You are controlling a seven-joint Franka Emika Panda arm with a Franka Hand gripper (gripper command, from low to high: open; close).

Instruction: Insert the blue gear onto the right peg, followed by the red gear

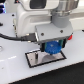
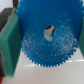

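From my end the blue gear (image 2: 47,37) fills the wrist view — flat face toward the camera, so its bore axis runs along the gripper's approach, teeth all around the rim. In the exterior view it sits (image 1: 51,48) level just above the grey plate (image 1: 36,59), over the end toward that view's right. The gripper (image 1: 52,44) is clamped on it — both green pads press against the rim. I can make out one peg.
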